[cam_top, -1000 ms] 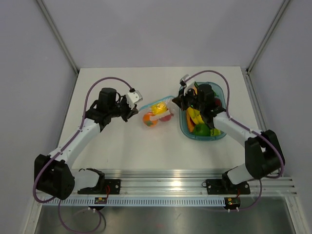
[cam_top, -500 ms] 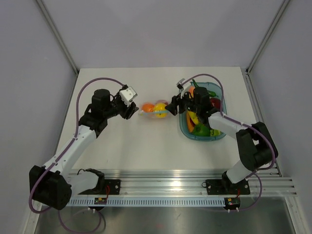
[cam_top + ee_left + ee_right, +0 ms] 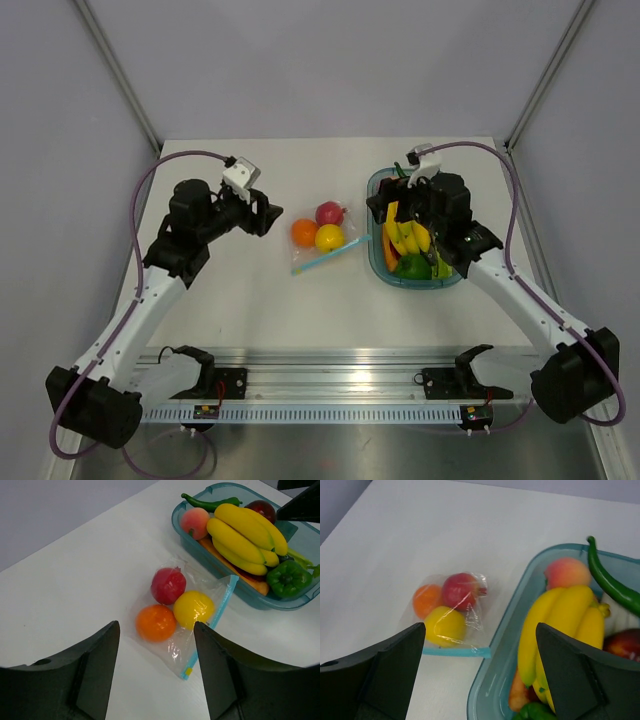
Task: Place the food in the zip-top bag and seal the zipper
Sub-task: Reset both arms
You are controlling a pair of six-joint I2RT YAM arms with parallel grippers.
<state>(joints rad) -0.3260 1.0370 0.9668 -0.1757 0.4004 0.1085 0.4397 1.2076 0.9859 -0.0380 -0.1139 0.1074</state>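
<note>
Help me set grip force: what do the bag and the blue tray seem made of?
Zip-top bag: likely thin clear plastic film; it wrinkles, glints and shows the fruits through it. Tray: seemingly rigid, glossy, teal-tinted translucent plastic; smooth moulded rim, see-through wall.

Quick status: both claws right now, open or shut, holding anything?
Left claw: open, holding nothing.
Right claw: open, holding nothing.

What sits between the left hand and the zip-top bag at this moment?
Nothing: only bare white table separates the left hand from the zip-top bag, clearest in the top external view; the left wrist view agrees.
</note>
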